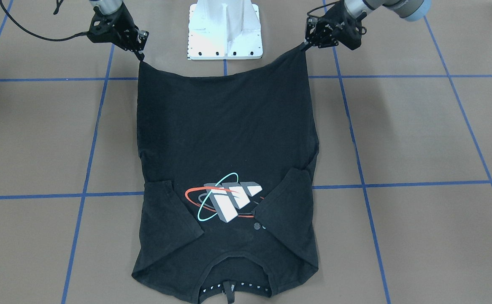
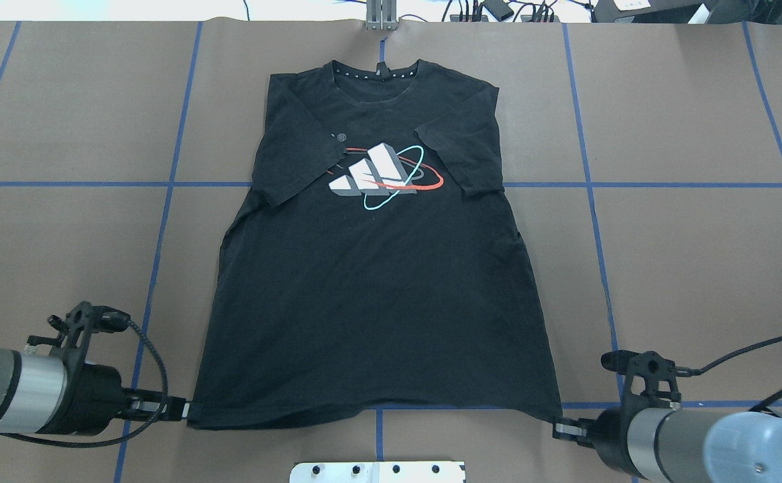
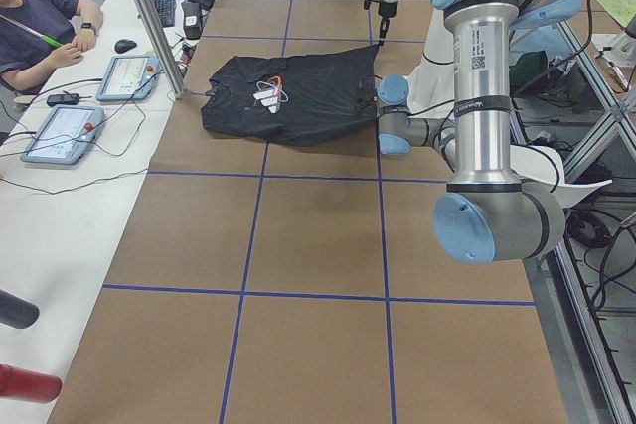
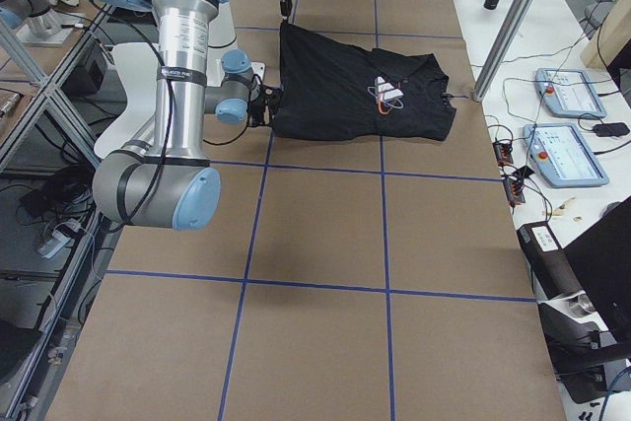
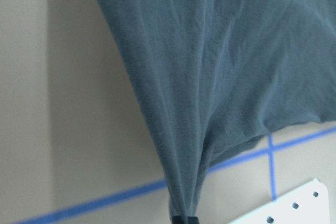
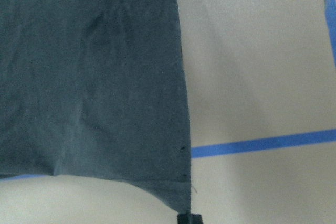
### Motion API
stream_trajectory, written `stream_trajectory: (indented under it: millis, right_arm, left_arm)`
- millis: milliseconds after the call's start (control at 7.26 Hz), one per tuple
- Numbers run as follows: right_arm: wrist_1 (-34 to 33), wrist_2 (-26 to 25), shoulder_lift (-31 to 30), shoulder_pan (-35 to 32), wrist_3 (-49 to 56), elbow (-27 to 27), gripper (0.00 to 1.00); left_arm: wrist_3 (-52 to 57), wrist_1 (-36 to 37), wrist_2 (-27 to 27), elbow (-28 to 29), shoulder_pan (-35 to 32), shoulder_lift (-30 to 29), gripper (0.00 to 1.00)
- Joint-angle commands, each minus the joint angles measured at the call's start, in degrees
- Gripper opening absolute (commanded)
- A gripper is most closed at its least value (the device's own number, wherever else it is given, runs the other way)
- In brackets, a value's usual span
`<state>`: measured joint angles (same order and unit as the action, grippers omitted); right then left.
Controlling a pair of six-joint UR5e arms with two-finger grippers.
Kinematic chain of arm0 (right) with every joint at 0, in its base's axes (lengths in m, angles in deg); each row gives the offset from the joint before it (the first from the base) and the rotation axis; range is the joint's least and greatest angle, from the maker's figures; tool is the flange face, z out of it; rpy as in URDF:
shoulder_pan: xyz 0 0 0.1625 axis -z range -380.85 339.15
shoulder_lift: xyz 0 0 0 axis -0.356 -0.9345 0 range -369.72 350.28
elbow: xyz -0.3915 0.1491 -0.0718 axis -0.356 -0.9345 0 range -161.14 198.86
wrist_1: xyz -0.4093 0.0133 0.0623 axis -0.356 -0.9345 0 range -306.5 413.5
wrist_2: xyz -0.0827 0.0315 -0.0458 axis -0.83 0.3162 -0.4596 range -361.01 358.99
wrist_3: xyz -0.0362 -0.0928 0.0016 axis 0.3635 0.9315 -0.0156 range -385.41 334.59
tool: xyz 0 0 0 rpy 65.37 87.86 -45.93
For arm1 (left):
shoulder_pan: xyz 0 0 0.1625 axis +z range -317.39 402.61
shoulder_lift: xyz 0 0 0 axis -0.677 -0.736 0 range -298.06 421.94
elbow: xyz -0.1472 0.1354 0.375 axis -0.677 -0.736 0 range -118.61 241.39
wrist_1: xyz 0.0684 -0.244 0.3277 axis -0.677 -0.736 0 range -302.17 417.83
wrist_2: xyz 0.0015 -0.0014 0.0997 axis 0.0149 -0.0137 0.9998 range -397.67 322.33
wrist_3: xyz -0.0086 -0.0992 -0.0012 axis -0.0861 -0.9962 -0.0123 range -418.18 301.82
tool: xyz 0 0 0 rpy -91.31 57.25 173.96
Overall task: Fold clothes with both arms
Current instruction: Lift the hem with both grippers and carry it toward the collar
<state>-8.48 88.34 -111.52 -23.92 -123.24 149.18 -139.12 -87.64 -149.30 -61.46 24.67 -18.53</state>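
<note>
The black T-shirt (image 2: pixel 377 282) lies print side up, its collar (image 2: pixel 377 70) at the far edge and both sleeves folded in over the chest beside the white, red and teal logo (image 2: pixel 384 176). My left gripper (image 2: pixel 184 408) is shut on the hem's left corner; in the front view it (image 1: pixel 306 44) is at the upper right. My right gripper (image 2: pixel 561 426) is shut on the hem's right corner, at the upper left of the front view (image 1: pixel 140 57). The hem (image 1: pixel 225 75) is raised and sags between them. Each wrist view shows cloth (image 5: pixel 210 77) (image 6: pixel 94 77) drawn to a pinched point.
The white bolted pedestal base (image 1: pixel 225 29) stands just behind the hem, between the grippers. Blue tape lines (image 2: pixel 163 184) grid the brown table. A metal post (image 2: pixel 381 13) stands at the far edge by the collar. An operator (image 3: pixel 40 17) and tablets (image 3: pixel 65 131) are beyond it.
</note>
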Motion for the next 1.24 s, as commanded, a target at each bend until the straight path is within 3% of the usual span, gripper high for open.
stream_trajectory:
  millis: [0,275,413,826,1101]
  right_arm:
    - [0.1,4.2,-5.2,4.6,0.6,9.2,0.0]
    - [-0.5,7.4,-5.6,7.8,0.6,15.9,0.0]
    - [-5.9,7.4,-5.3,8.0,0.6,18.9,0.0]
    - [-14.4,7.3,-0.4,-2.6,0.6,19.1,0.0]
    - [-23.4,7.6,11.3,-11.1,3.1,13.7,0.0]
  left_arm:
    - [-1.7,-0.3,-5.3,-3.3,0.2,1.9,0.0]
    - [-2.5,-5.7,-10.2,-5.3,0.4,7.5,0.0]
    - [-4.9,-10.8,-10.8,-5.2,0.4,10.0,0.0]
    - [-9.4,-10.4,-9.6,-0.4,-1.5,3.1,0.0]
    - [-9.3,-3.7,-9.3,3.1,-9.4,-5.9,0.0]
